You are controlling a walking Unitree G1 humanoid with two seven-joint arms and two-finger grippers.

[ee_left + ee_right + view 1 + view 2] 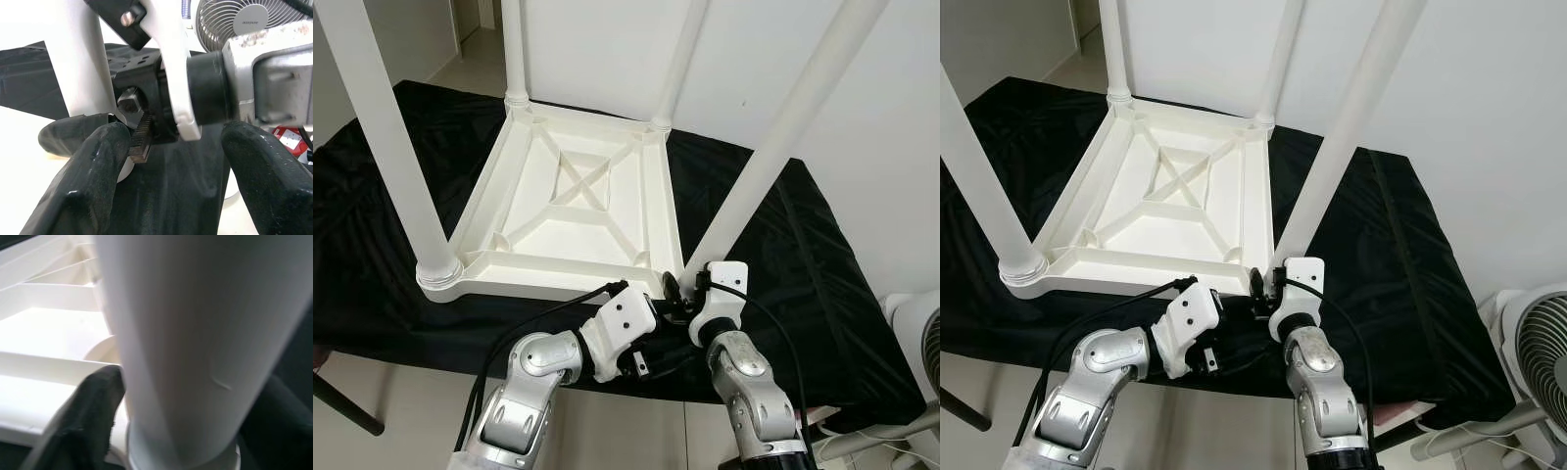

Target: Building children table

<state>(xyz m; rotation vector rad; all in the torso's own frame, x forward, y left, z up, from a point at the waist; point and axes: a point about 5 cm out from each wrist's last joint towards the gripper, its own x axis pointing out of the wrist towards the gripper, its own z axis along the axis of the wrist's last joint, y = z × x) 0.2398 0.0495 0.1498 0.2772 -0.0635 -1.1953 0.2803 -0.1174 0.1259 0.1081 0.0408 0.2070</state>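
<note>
White plastic table lies upside down on a black cloth, 4 legs up. Right gripper clasps the near right leg at its base. Left gripper, fingers spread wide, sits just beside the right wrist.

Home room: white walls, pale floor (standing fan nearby).
</note>
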